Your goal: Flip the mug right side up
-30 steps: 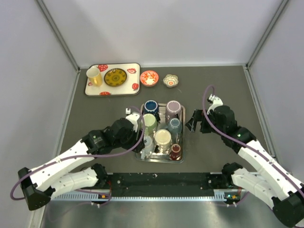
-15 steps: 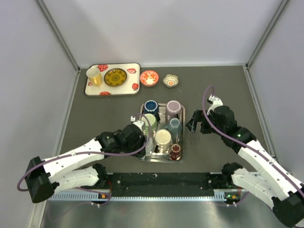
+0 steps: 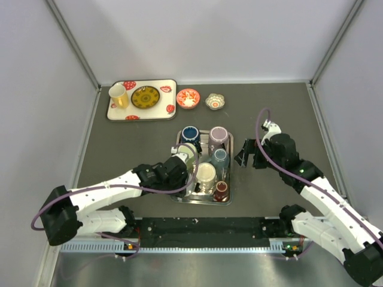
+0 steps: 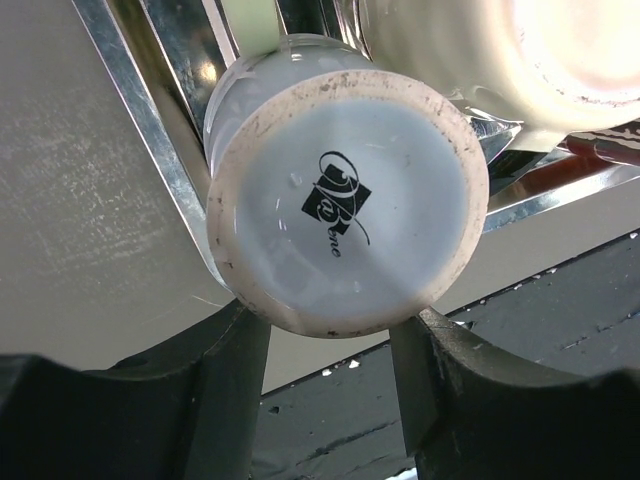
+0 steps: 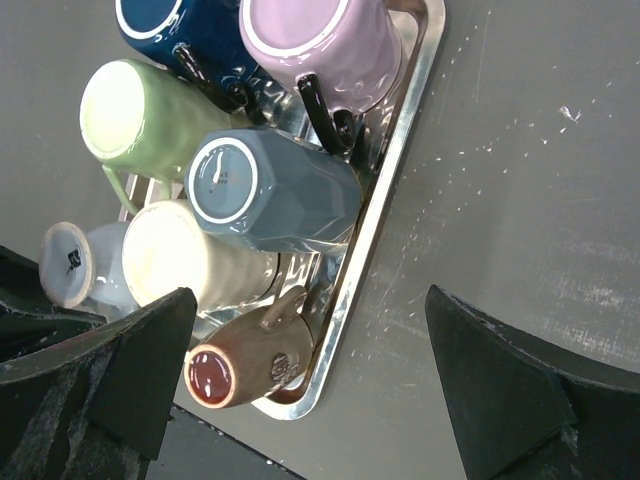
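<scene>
A white mug (image 4: 345,195) stands upside down at the near left corner of the metal tray (image 3: 231,170), its printed base facing the left wrist camera. My left gripper (image 4: 330,318) is over it (image 3: 187,180), and both fingers (image 4: 235,370) are closing on its near edge just below the base rim. The right wrist view shows the same mug (image 5: 72,264) at the left edge. Right of the tray, my right gripper (image 3: 245,154) hovers wide open and holds nothing.
The tray also holds dark blue (image 3: 190,133), pink (image 3: 218,134), green (image 3: 188,150), grey-blue (image 3: 219,156), cream (image 3: 205,173) and brown (image 3: 221,190) mugs, packed closely. At the back are a floral tray (image 3: 142,110) with a yellow cup (image 3: 118,95), and two small bowls (image 3: 188,98).
My left arm has come down over the tray's near left corner, and its jaws have narrowed onto the white mug. The right arm has not moved.
</scene>
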Available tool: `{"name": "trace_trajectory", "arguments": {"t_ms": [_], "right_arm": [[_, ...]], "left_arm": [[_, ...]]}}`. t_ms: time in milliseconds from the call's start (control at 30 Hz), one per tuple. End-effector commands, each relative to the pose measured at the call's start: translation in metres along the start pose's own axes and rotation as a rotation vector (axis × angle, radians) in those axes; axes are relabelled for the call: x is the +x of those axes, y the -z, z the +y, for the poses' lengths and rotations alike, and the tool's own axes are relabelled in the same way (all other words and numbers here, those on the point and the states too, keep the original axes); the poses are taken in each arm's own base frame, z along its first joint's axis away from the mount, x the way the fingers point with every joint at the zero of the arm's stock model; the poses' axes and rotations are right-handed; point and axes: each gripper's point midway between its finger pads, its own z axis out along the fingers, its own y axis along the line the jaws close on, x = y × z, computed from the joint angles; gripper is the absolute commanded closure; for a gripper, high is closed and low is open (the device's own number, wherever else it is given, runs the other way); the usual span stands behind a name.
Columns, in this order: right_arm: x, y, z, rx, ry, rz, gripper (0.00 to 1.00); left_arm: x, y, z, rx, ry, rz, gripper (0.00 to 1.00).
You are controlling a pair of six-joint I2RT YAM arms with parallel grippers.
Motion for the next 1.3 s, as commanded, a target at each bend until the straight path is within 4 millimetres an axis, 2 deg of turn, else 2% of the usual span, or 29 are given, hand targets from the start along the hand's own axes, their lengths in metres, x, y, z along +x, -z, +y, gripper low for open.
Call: {"name": "trace_trajectory", "arguments": {"t_ms": [0,100,233,567,667,700,767,967,1267], "right_arm": [[-0.011,0.004,0.003,-0.008,0.010,-0.039,0.01],[-0.010,0.004,0.003,-0.006,0.011,-0.037,0.01],[-0.010,0.004,0.002,-0.003,0.009,-0.035,0.01],[-0.007,0.004,0.004,-0.013,-0.002,-0.026,0.01],[-0.006,0.004,0.004,-0.014,-0.004,-0.024,0.01],[-0.005,0.003,0.003,-0.012,-0.004,-0.024,0.01],[-0.004,0.003,0.002,-0.008,-0.007,-0.024,0.01],[-0.003,0.003,0.002,-0.012,-0.009,-0.020,0.01],[0.000,0.004,0.002,-0.019,-0.010,-0.018,0.01]], "left_arm": [[-0.018,-0.002,0.002,-0.037,-0.006,-0.059,0.48],[-0.017,-0.004,0.003,-0.043,-0.015,-0.052,0.54],[-0.014,-0.007,0.005,-0.049,-0.023,-0.040,0.68],[-0.007,-0.012,0.010,-0.063,-0.029,-0.030,0.87],[-0.008,-0.012,0.015,-0.087,-0.024,-0.049,0.77],[-0.010,-0.010,0.014,-0.086,-0.012,-0.067,0.69],[-0.010,-0.010,0.018,-0.100,-0.005,-0.097,0.65],[-0.017,-0.014,0.022,-0.117,0.061,-0.180,0.64],[-0.031,-0.004,0.020,-0.105,0.082,-0.271,0.60]]}}
